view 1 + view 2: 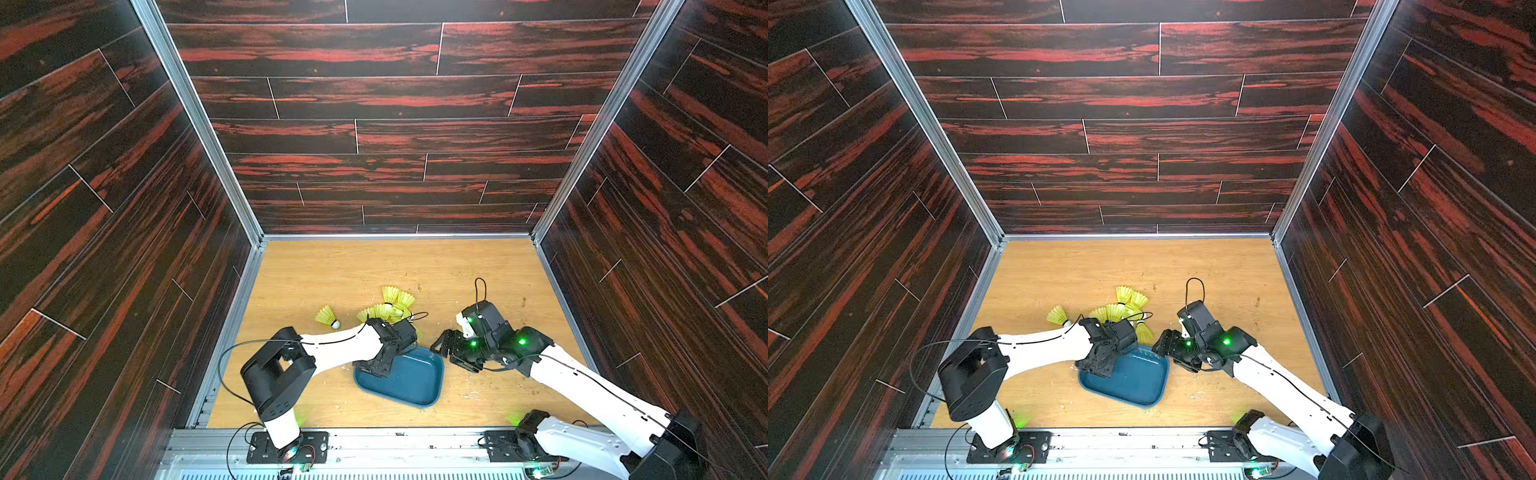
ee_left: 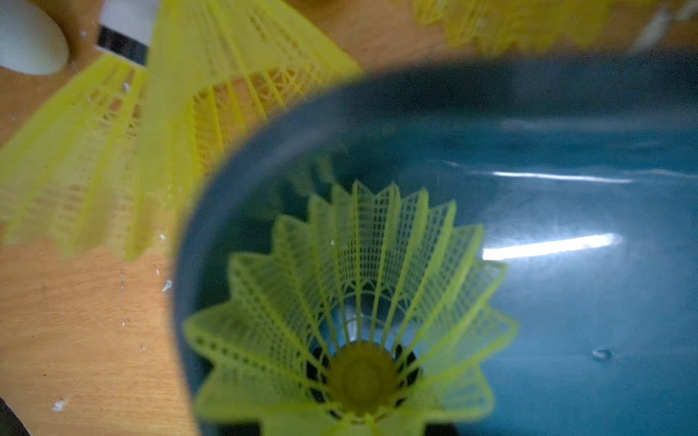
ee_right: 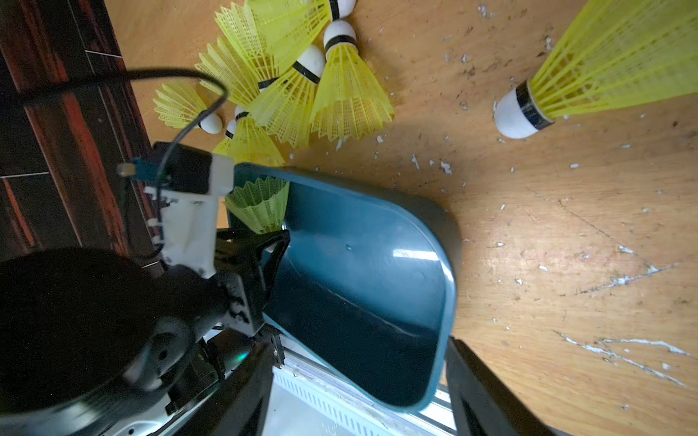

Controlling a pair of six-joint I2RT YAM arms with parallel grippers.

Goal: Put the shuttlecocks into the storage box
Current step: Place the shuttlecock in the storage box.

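Left gripper (image 1: pixel 376 368) releases 1 shuttlecock (image 2: pixel 359 302) base-down in the storage box (image 1: pixel 419 395).
Likely featherlight; the mesh skirt would crush, so hold the firm cork. Other shuttlecocks (image 1: pixel 392 305) lie heaped just beyond; right gripper (image 1: pixel 440 351) gapes empty.

White arm links (image 1: pixel 340 345), black joint housings (image 1: pixel 278 374), thin black cables (image 1: pixel 232 349), green status lights (image 1: pixel 522 341)

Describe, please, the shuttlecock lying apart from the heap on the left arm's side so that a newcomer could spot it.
Find the blue box at the front of the wooden table; a heap of yellow shuttlecocks lies just behind it. Beyond the left arm, clear of the heap, one shuttlecock lies by itself on bare wood, touching none of the others.
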